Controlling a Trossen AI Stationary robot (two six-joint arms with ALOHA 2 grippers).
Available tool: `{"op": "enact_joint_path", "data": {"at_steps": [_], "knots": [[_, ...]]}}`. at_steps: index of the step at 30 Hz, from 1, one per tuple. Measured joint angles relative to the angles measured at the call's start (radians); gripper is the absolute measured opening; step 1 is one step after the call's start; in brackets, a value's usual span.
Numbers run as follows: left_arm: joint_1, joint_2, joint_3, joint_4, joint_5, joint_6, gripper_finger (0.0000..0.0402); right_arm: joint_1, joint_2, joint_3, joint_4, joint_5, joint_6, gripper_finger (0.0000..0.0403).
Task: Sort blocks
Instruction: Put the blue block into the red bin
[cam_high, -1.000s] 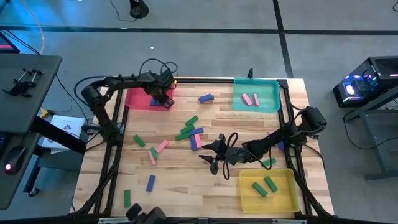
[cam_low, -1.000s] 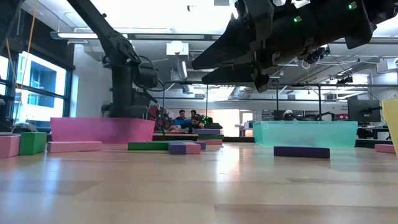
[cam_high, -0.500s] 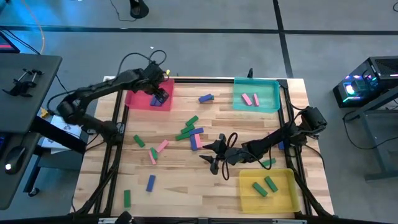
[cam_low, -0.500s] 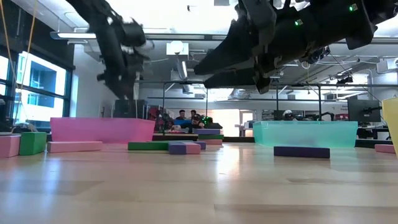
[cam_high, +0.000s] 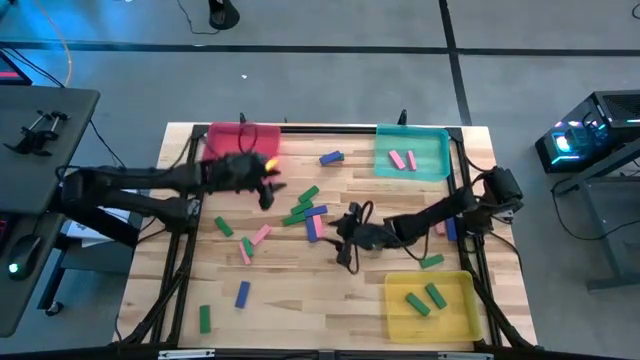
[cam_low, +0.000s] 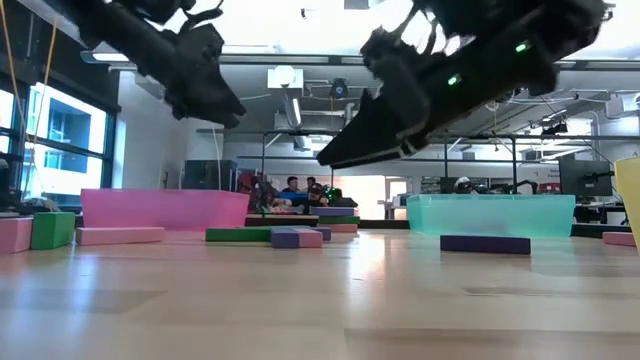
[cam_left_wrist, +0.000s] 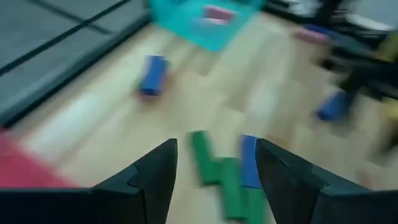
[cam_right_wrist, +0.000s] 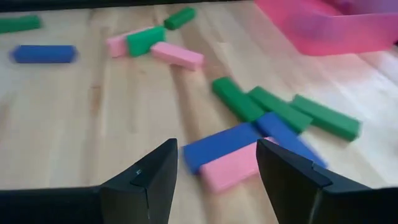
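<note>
The wooden table (cam_high: 330, 310) carried three trays: a pink tray (cam_high: 225, 140) at the far left, a teal tray (cam_high: 435, 155) at the far right, and a yellow tray (cam_high: 455, 318) at the near right. The teal tray held two pink blocks (cam_high: 403, 159). The yellow tray held two green blocks (cam_high: 427, 299). What lay in the pink tray could not be made out.

The remaining blocks lay loose on the table. A central cluster (cam_high: 306, 211) of green, blue-purple and pink bars sat between the two grippers. One blue-purple block (cam_high: 332, 157) lay with a green one between the pink and teal trays. A pink-and-green group (cam_high: 250, 243) lay left of centre, and one blue-purple block (cam_high: 242, 293) and one green block (cam_high: 204, 318) lay near the front left edge.

The left gripper (cam_high: 266, 190) hung just left of the central cluster, fingers spread, holding nothing. The right gripper (cam_high: 345, 232) hung just right of the cluster, fingers likewise spread and empty.
</note>
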Motion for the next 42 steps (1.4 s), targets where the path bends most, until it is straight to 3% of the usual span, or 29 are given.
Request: {"op": "enact_joint_path", "data": {"at_steps": [6, 13, 15, 18, 21, 28, 34, 42], "knots": [[-0.200, 0.010, -0.140, 0.288, -0.036, -0.049, 0.0202, -0.141, 0.000, 0.000, 0.000, -0.013, -0.037, 0.0204], [-0.370, 0.042, -0.213, 0.460, -0.197, -0.081, 0.0202, -0.313, 0.000, 0.000, -0.009, -0.016, -0.018, 0.0204], [-0.406, 0.051, -0.220, 0.470, -0.254, -0.098, 0.0202, -0.354, 0.000, 0.000, -0.016, -0.069, -0.021, 0.0204], [-0.447, 0.073, -0.220, 0.475, -0.325, -0.116, 0.0202, -0.392, 0.000, 0.028, -0.054, -0.237, -0.045, 0.0204], [-0.475, 0.092, -0.220, 0.488, -0.379, -0.117, 0.0202, -0.391, 0.000, 0.077, -0.102, -0.361, -0.114, 0.0204], [-0.491, 0.122, -0.219, 0.491, -0.421, -0.135, 0.0202, -0.366, 0.000, 0.174, -0.260, -0.381, -0.351, 0.0204], [-0.491, 0.123, -0.219, 0.489, -0.422, -0.142, 0.0202, -0.390, 0.030, 0.164, -0.308, -0.532, -0.422, 0.0204], [-0.491, 0.123, -0.219, 0.491, -0.422, -0.142, 0.0202, -0.388, 0.147, 0.164, -0.270, -0.525, -0.445, 0.0204]]}}
